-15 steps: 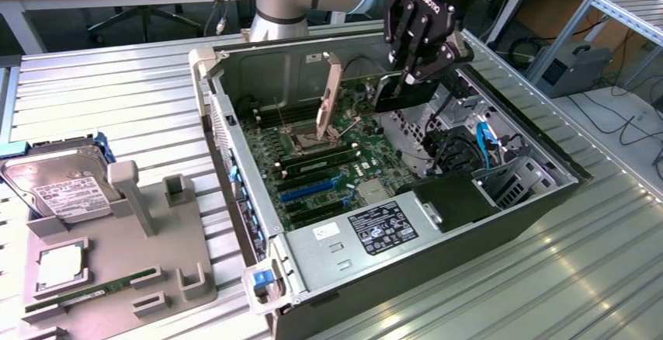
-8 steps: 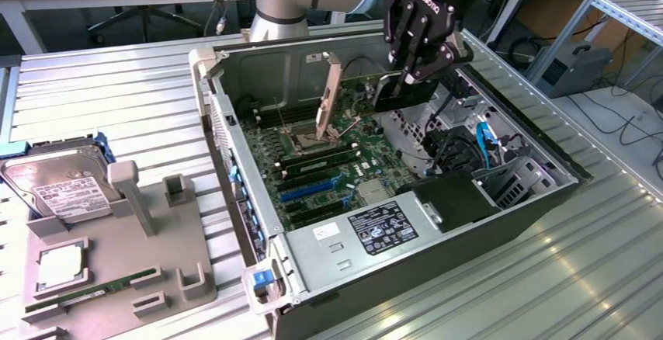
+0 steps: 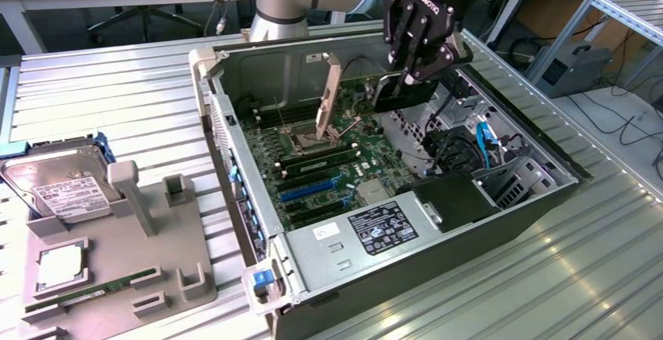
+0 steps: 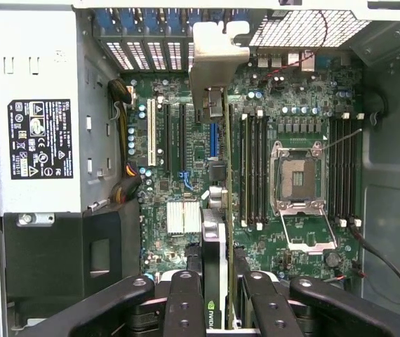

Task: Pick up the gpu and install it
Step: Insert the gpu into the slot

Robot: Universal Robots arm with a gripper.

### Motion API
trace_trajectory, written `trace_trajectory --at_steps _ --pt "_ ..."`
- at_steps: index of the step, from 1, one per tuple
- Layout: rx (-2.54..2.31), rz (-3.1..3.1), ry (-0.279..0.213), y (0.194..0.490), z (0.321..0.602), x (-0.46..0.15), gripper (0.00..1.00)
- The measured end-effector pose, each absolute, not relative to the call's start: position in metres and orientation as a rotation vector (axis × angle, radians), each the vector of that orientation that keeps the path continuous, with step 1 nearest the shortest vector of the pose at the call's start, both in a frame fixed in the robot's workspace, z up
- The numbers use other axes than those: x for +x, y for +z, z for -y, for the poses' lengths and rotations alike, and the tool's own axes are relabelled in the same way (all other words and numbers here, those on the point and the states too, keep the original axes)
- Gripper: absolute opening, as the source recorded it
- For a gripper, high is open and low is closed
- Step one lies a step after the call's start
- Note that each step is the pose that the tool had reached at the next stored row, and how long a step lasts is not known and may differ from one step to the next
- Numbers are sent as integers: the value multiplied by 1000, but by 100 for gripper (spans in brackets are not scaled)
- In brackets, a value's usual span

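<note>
Fingers [image 4: 184, 303]: clenched on the gpu [image 4: 214, 239]. Risk, as we judge it: a tilted card could miss its slot or catch its bracket [image 4: 214, 63] on the case [image 3: 435, 286] wall. Location: gpu pinched edge-on between the fingers, bracket end farthest from them, above the motherboard [image 4: 305, 112].

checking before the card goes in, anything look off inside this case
The CPU socket is open and empty, and its load plate lies flat around the socket. Nothing else looks spilled or damaged. The gripper holds the gpu over the board.
</note>
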State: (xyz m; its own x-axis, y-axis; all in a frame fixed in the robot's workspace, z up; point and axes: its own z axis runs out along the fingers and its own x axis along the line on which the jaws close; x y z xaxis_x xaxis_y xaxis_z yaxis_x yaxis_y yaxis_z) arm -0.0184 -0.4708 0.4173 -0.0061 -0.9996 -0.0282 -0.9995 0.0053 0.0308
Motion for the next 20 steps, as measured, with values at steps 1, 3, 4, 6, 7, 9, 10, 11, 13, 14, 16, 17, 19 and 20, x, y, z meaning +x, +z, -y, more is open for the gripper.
trace_trajectory --at_steps 1,3,4,6,7,9,10,11,13,14,16,17,19,20 --pt "2213 2226 -66 417 471 -18 27" --pt "2213 2226 -66 416 471 -18 27" --pt "2213 2226 -66 415 471 -18 27" --pt "2213 2226 -66 413 471 -18 27" --pt "2213 2226 -66 413 471 -18 27" --pt "2213 2226 -65 413 471 -18 27" --pt "2213 2226 -65 413 471 -18 27" --pt "2213 2226 -66 413 471 -18 27" --pt "2213 2226 -66 413 471 -18 27" --pt "2213 2226 -66 413 471 -18 27" --pt "2213 2226 -66 412 471 -18 27" --pt "2214 2226 -66 412 471 -18 27" --pt "2214 2226 -66 410 471 -19 27" --pt "2213 2226 -66 409 471 -19 27"
